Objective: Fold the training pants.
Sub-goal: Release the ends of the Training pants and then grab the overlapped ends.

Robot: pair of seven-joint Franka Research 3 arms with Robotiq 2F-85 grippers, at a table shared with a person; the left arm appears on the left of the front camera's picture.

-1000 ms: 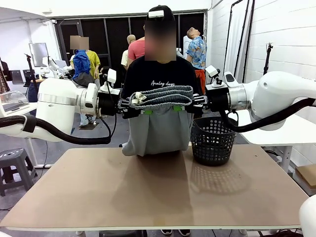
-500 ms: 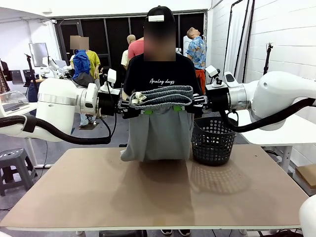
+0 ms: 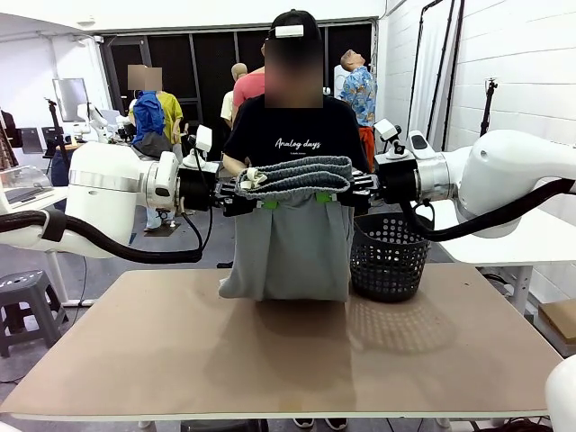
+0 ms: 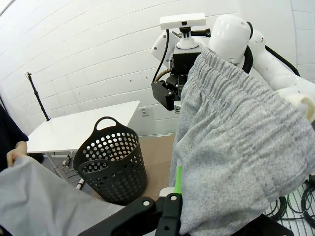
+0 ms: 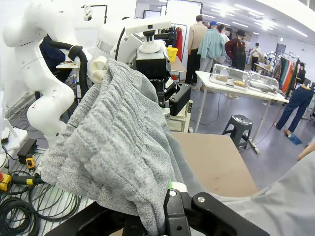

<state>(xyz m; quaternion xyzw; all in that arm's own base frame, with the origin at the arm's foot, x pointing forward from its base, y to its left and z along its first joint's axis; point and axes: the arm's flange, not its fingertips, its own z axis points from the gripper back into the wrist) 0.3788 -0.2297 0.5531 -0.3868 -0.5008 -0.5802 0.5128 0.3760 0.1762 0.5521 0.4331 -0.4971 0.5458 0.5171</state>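
Training pants (image 3: 292, 243): light grey sweatpants, held up in the air between the two arms, above the far edge of the table (image 3: 180, 360); gathered waistband bunched in a thick roll across the top, legs slanting away toward the person (image 3: 292, 135), lower end down near the tabletop.
Left gripper (image 3: 264, 202): clamped shut on the left end of the waistband (green pad peeking out just below the roll).
Right gripper (image 3: 324, 195): clamped shut on the right end of the waistband, level with the other and facing it.
Basket (image 3: 387, 256): black mesh, standing on the table just beside the hanging pants, on the robot's right.
Person's hand (image 4: 17, 150): at the edge of grey cloth in the left wrist view; grasping or merely touching, cannot tell.
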